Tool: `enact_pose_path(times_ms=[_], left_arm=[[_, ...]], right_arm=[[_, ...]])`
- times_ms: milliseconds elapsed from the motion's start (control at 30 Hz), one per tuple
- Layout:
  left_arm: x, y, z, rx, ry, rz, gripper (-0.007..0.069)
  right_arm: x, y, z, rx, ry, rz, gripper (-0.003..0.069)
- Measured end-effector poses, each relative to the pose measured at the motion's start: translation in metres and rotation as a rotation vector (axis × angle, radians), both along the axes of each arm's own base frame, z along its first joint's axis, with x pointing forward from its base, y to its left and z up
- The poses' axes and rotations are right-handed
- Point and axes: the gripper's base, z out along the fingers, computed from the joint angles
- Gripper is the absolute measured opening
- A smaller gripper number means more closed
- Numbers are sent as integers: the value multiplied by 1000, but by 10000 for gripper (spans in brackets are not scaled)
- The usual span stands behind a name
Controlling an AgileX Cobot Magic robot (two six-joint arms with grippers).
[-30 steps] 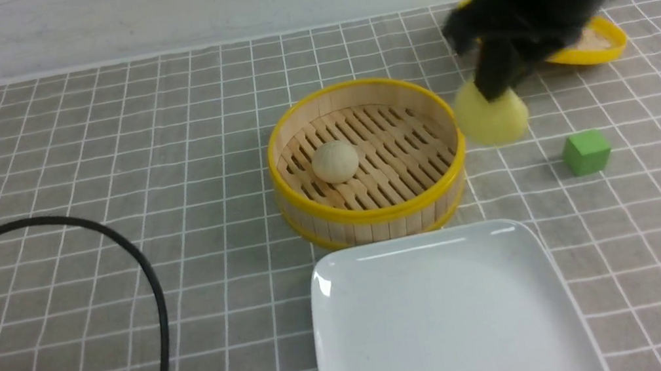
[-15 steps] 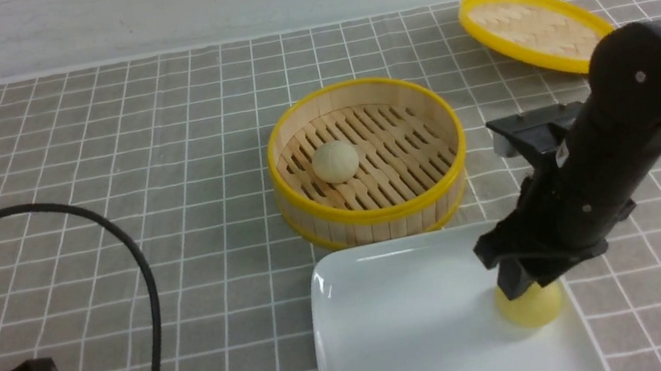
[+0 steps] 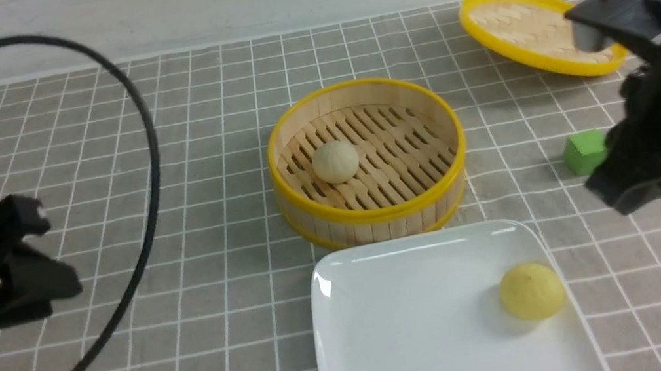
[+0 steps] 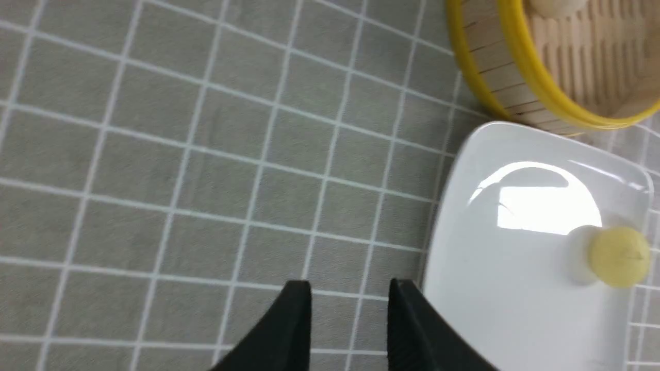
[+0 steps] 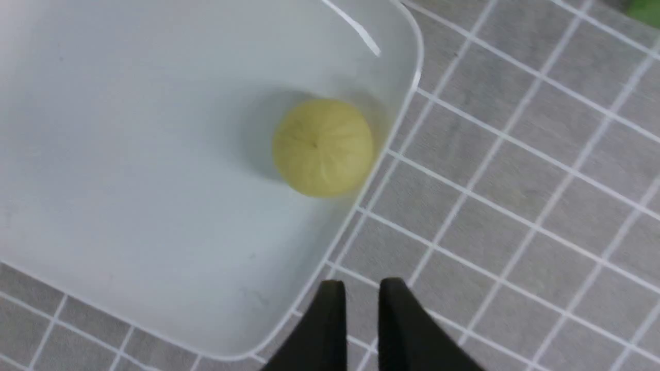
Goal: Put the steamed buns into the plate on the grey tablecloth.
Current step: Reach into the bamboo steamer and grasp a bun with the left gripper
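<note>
- Even overhead light is brightening the grey tablecloth [image 3: 104, 181].
- White glare is gleaming on the plate [image 4: 484, 288].
- The yellow bun [image 4: 619, 256] is casting a faint shadow and looking slightly blurred.

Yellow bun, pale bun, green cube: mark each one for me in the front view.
yellow bun [image 3: 531, 291], front view, centre of its dome.
pale bun [image 3: 335, 161], front view, centre of its dome.
green cube [image 3: 585, 153], front view, its front face.
</note>
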Motion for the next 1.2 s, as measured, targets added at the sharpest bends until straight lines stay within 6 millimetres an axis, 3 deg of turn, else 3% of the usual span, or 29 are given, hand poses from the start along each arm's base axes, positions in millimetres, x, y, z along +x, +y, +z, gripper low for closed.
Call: enact_pose_path(times_ms=[67,167,200,267,400,533,633,700,833,1067,1167,1200], left_arm=[[23,-15,-4,-35,16,-86,251],[54,-49,-8,-43,15,-207,272],[56,-52,-8,-43,17,-216,272],[85,-92,-14,-32,17,-310,297],[131,-138,-19,14,8,-380,345],[180,-174,-37,97,25,-413,383],[200,-184,-47,133,36,-418,392],[227,-194,-65,168,49,-418,395],[249,-205,-86,170,67,-425,395],[260,-211,-113,169,106,-432,366],[262,-208,-117,208,106,-432,312],[263,-206,-117,237,97,-430,247]], right_arm=[[-20,-12,11,-1,-34,-27,0],[-48,-26,16,15,-65,-51,-16],[-50,-27,14,11,-61,-51,-16],[-68,-35,6,15,-64,-54,-16],[-81,-41,-9,15,-63,-58,-16],[-83,-42,-25,7,-48,-59,-16],[-82,-42,-29,11,-56,-60,-15],[-80,-41,-30,22,-78,-61,-14],[-78,-40,-29,36,-105,-62,-12],[-78,-40,-29,37,-107,-63,-8],[-78,-40,-29,38,-109,-63,-7],[-77,-40,-28,40,-113,-63,-6]])
